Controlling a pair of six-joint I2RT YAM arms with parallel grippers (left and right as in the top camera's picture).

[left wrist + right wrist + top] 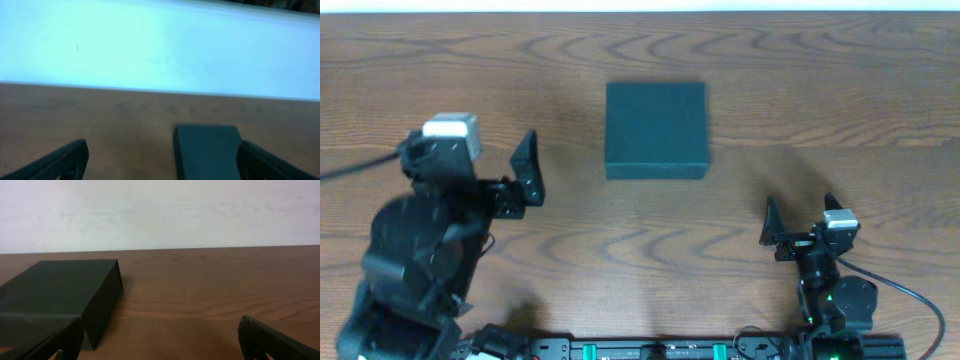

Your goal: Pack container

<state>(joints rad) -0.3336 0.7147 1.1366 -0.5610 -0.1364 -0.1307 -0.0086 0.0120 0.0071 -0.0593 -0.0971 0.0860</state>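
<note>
The container [656,130] is a square dark-teal box with its lid shut, lying flat at the middle of the wooden table. My left gripper [520,175] is open and empty, to the left of the container and apart from it. In the left wrist view the container [207,150] lies just inside the right finger of the open left gripper [164,150]. My right gripper [800,218] is open and empty, in front of the container and to its right. In the right wrist view the container [60,287] sits ahead on the left, beyond the open right gripper [160,325].
The wooden table [820,90] ends at a pale far edge along the top of the overhead view. A black mounting rail [660,350] runs along the front edge between the arm bases. A black cable [350,170] leads off to the left.
</note>
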